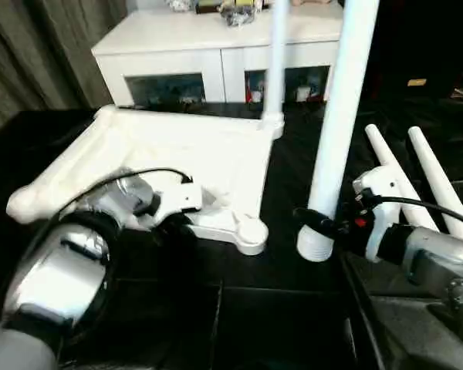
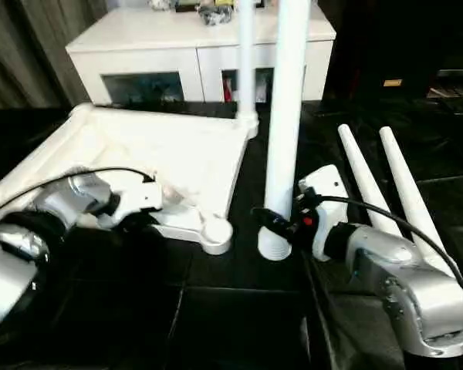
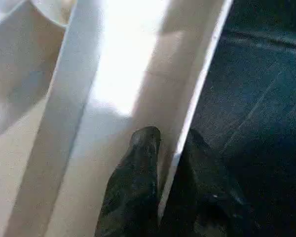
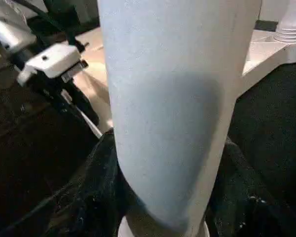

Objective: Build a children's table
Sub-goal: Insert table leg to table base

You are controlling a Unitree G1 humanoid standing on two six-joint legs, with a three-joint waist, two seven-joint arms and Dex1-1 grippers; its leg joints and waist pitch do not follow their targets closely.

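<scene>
The children's table top (image 1: 177, 154) lies upside down on the black surface, ribbed side up. One white leg (image 1: 276, 62) stands screwed into its far right corner. My left gripper (image 3: 170, 136) is shut on the thin near rim of the top, one finger on each side, just left of the near right corner socket (image 1: 251, 231). My right gripper (image 1: 312, 220) is shut on the thick lower end of a second white leg (image 1: 343, 116). That leg is held upright above the surface just right of that corner, apart from the top.
Two loose white legs (image 1: 393, 177) (image 1: 440, 181) lie side by side on the right. A white cabinet (image 1: 208, 38) with glass-fronted compartments stands behind the table top. Grey curtains hang at the far left.
</scene>
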